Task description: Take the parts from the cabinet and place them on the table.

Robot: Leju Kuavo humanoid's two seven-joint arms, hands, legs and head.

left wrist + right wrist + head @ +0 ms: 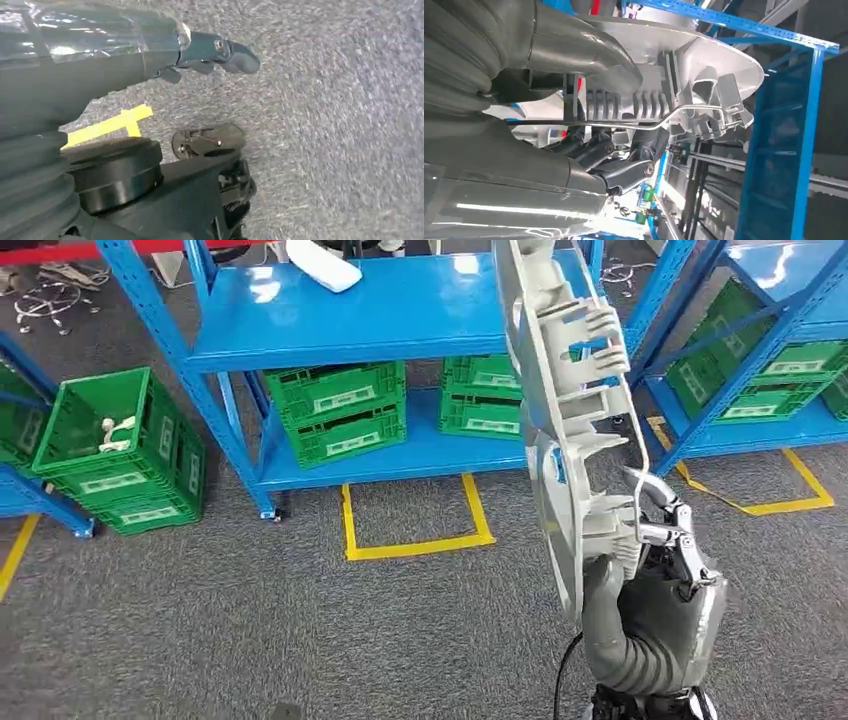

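My right hand (662,565) grips a long grey moulded plastic part (575,410) by its lower end and holds it upright in front of the blue shelving. Close up in the right wrist view, the thumb and dark fingers of that hand (616,165) clamp the ribbed side of the part (704,85), and a thin metal rod runs along it. A second white part (322,265) lies on the top blue shelf (400,315). Above grey carpet hangs my left hand (125,45), its fingers (235,54) stretched out and holding nothing.
Green crates (340,410) fill the lower level of the middle rack. Another green crate (115,445) with small white pieces stands on the floor at the left. A second blue rack (760,360) with crates is at the right. Yellow tape (415,540) marks the carpet.
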